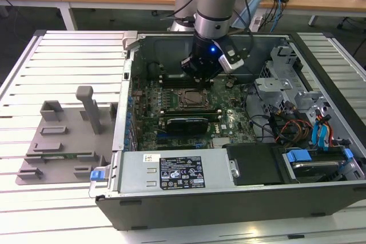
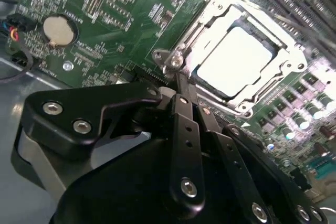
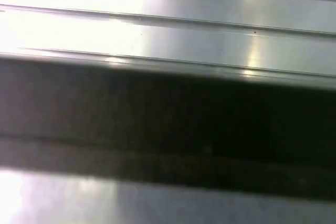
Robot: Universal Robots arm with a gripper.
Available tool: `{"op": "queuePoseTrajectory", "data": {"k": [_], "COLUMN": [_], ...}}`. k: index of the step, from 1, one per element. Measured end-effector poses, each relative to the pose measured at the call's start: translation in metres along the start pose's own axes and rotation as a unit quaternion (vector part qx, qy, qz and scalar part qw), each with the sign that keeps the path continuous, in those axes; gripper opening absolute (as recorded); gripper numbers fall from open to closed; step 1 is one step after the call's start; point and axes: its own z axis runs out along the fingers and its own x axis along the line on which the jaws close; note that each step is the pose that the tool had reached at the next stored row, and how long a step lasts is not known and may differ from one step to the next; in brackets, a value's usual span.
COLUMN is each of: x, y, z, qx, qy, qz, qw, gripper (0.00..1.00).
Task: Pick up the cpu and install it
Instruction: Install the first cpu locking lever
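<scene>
The cpu [image 2: 239, 61] is a shiny silver square lying flat inside the metal-framed socket [image 2: 283, 35] on the green motherboard. In the exterior view the cpu [image 1: 192, 96] sits in the middle of the board inside the open computer case. My gripper [image 1: 201, 77] hangs just above and behind the socket. In the second wrist view the black fingers [image 2: 181, 108] lie pressed together, and the gripper [image 2: 177, 77] ends at the socket frame's corner beside the cpu. It is shut with nothing held between the fingers.
The open case [image 1: 171, 175] lies on a slatted metal table [image 1: 68, 61]. A grey plastic fixture [image 1: 63, 135] stands on the exterior view's left. Drive bays and cables [image 1: 297, 118] crowd the case's right side. An expansion card [image 1: 186, 123] sits in front of the socket.
</scene>
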Motion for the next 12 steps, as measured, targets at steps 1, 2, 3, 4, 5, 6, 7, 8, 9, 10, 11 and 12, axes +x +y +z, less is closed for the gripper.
{"op": "queuePoseTrajectory", "data": {"k": [1,2,3,4,5,6,7,8,9,10,11,12], "x": [0.0005,0.0009,0.0013,0.0016,0.0017,0.0018,0.0019,0.0019,0.002,0.0021,0.0022,0.0022], "y": [-0.0051,-0.0095,-0.0142,-0.0169,-0.0184,-0.019,-0.0194,-0.0197,-0.0206,-0.0215,-0.0217,-0.022], "z": [-0.0001,-0.0002,-0.0003,-0.0004,-0.0006,-0.0008,-0.0014,-0.0019,-0.0032,-0.0049,-0.0064,-0.008], "qx": [0.0006,0.0008,0.0011,0.0014,0.0017,0.0018,0.0025,0.0029,0.0038,0.0049,0.0058,0.0069], "qy": [0.0001,0.0001,0.0001,0.0001,0.0002,0.0002,0.0003,0.0003,0.0004,0.0005,0.0005,0.0006], "qz": [0.0,0.0,0.0,0.0,0.0,0.0,0.0,0.0,0.0,0.0,0.0,0.0], "qw": [1.0,1.0,1.0,1.0,1.0,1.0,1.0,1.0,1.0,1.0,1.0,1.0], "gripper": [0.11,0.11,0.11,0.11,0.11,0.11,0.11,0.11,0.11,0.11,0.11,0.11]}}
